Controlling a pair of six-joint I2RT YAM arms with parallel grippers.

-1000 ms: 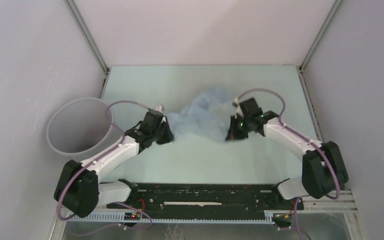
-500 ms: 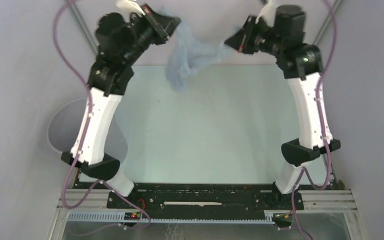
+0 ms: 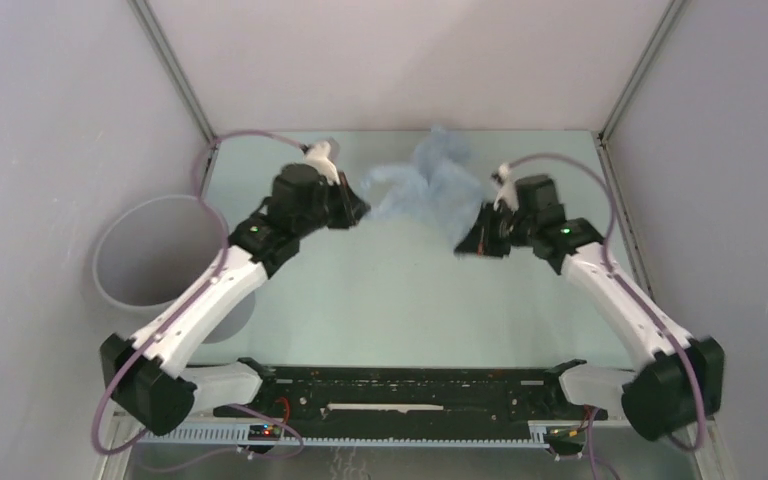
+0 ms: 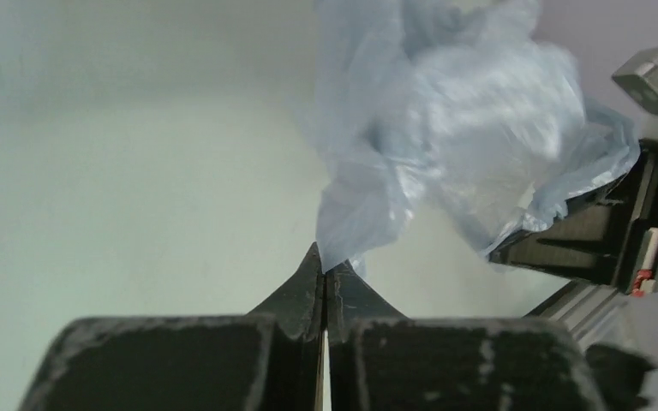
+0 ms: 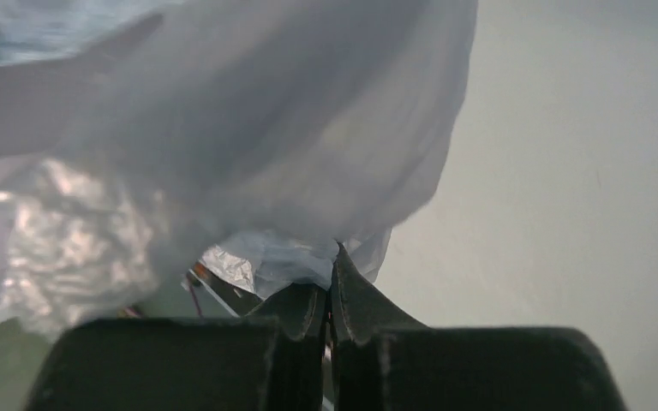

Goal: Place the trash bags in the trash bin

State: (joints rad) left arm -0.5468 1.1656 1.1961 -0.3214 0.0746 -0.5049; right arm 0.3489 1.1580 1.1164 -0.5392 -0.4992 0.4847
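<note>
The pale-blue translucent trash bag (image 3: 425,182) hangs crumpled between my two grippers over the far middle of the table. My left gripper (image 3: 358,212) is shut on the bag's left edge; in the left wrist view the film (image 4: 445,128) rises from the closed tips (image 4: 326,265). My right gripper (image 3: 468,246) is shut on the bag's right edge; in the right wrist view the film (image 5: 248,128) billows over the closed tips (image 5: 330,274). The round grey trash bin (image 3: 150,250) stands at the left, beside the left arm, its mouth open and nothing showing inside.
The pale green table (image 3: 410,300) is walled by white panels at back and both sides, with metal corner posts (image 3: 175,70). The black base rail (image 3: 410,390) with both arm bases runs along the near edge.
Both arms came down from a high raised pose with the bag. The grippers now hold it well above the far table, slightly farther back than one second ago.
</note>
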